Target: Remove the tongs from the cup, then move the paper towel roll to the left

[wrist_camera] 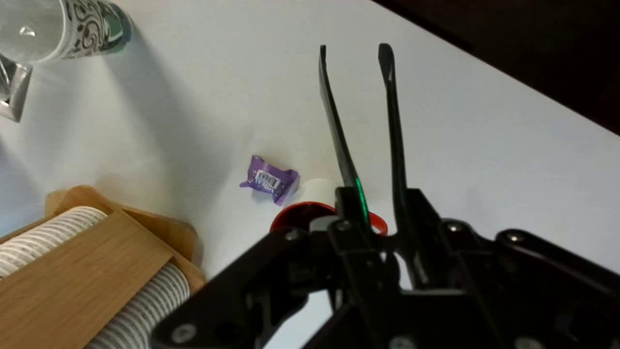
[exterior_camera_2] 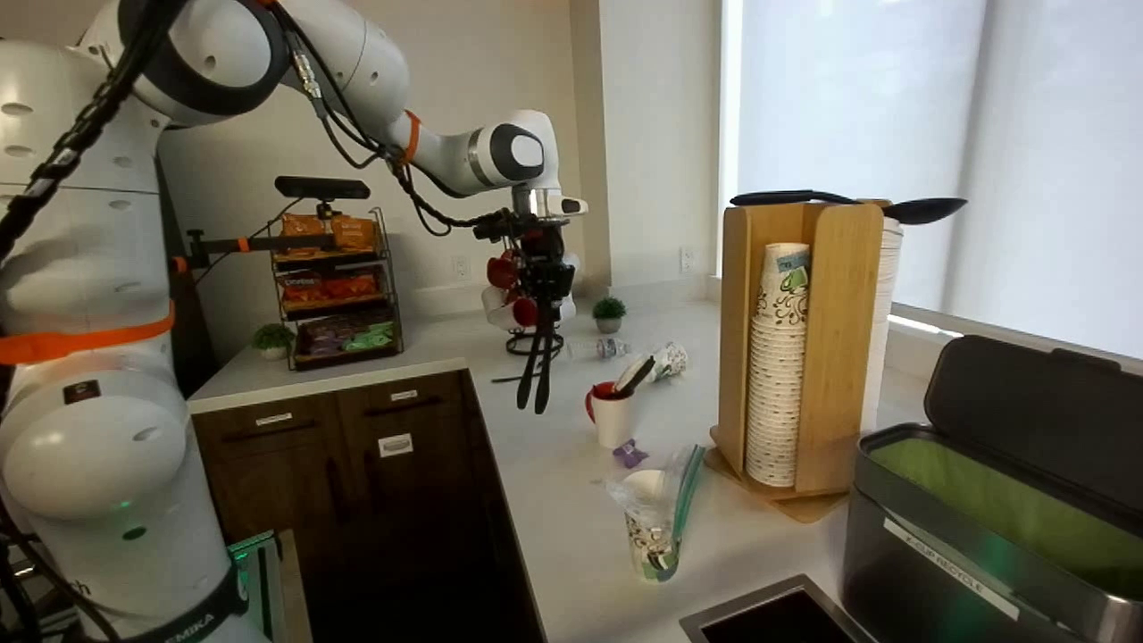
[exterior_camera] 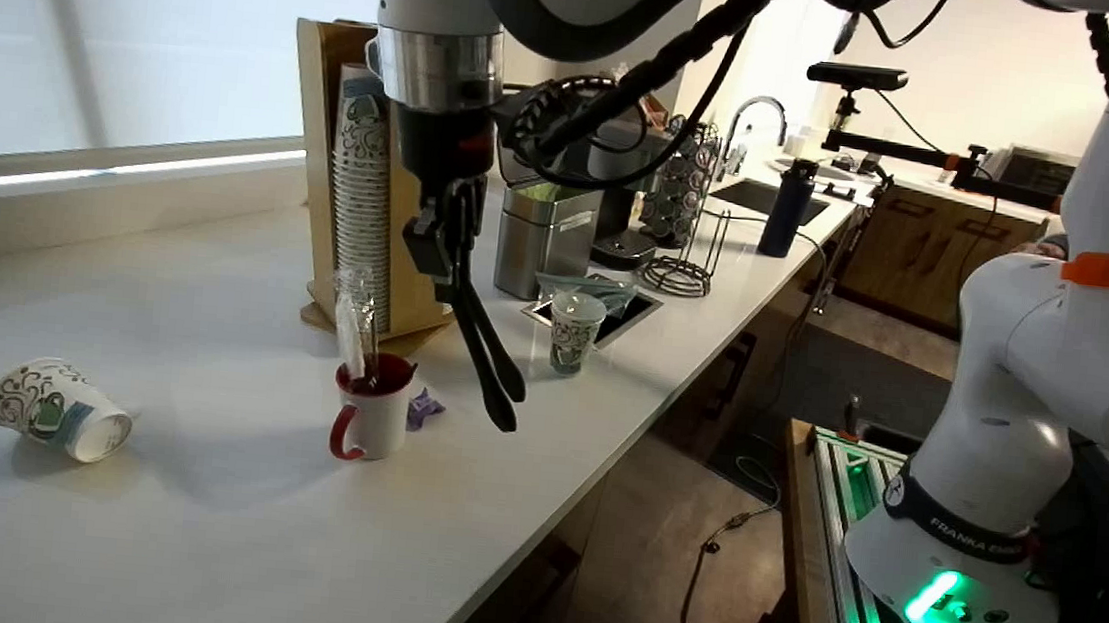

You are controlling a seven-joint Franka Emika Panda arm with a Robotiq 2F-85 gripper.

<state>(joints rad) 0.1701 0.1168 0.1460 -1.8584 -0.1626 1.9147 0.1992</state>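
Observation:
My gripper (exterior_camera: 444, 257) points down above the counter and is shut on the black tongs (exterior_camera: 484, 340). It also shows in an exterior view (exterior_camera_2: 545, 290) and the wrist view (wrist_camera: 380, 203). The tongs (exterior_camera_2: 538, 362) hang tips down, arms slightly apart (wrist_camera: 398, 140), beside and apart from the cup. The cup (exterior_camera: 379, 424), white with a red inside, stands upright (exterior_camera_2: 613, 420), with wrapped utensils in it; in the wrist view my gripper partly hides the cup (wrist_camera: 317, 190). The paper towel roll, a black wire stand (exterior_camera: 678, 280), stands farther along the counter, showing little paper.
A wooden cup holder (exterior_camera: 314, 130) stands behind the cup. A patterned cup (exterior_camera: 54, 408) lies on its side; another (exterior_camera: 573, 331) stands with a plastic bag. A purple wrapper (wrist_camera: 269, 179) lies beside the mug. A metal bin (exterior_camera: 546, 241) and blue bottle (exterior_camera: 787, 211) stand farther along.

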